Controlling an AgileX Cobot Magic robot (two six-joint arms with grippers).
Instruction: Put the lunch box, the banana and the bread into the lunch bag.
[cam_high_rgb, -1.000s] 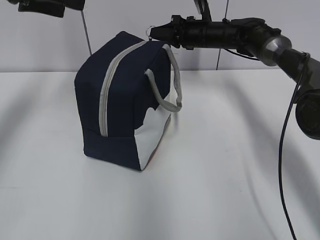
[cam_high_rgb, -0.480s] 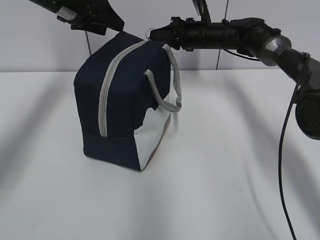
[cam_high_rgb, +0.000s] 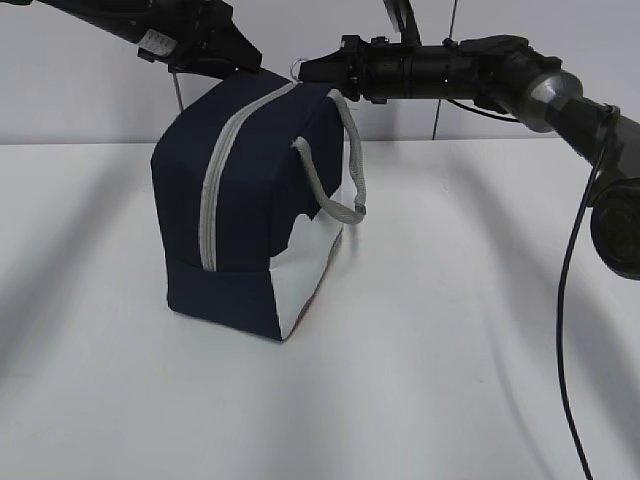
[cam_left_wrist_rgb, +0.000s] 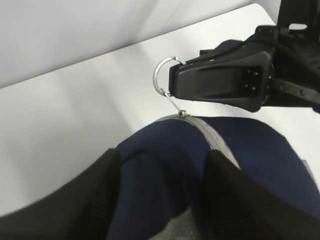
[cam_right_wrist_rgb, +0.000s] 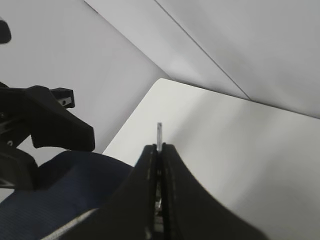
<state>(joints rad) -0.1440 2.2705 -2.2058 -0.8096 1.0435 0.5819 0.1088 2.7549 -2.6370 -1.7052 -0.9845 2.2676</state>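
The bag (cam_high_rgb: 255, 200) stands on the table (cam_high_rgb: 420, 350), left of the middle and toward the back, with the wall (cam_high_rgb: 80, 90) behind it. Its zipper (cam_high_rgb: 215, 180) runs over the top and down the near face. The ring pull (cam_left_wrist_rgb: 162, 75) sits at the top rear edge. A handle (cam_high_rgb: 340, 170) hangs on the bag's right side.

The left gripper (cam_high_rgb: 235, 50) is above the bag's top left rear. The right gripper (cam_high_rgb: 305, 66) reaches in from the right, at the ring pull.
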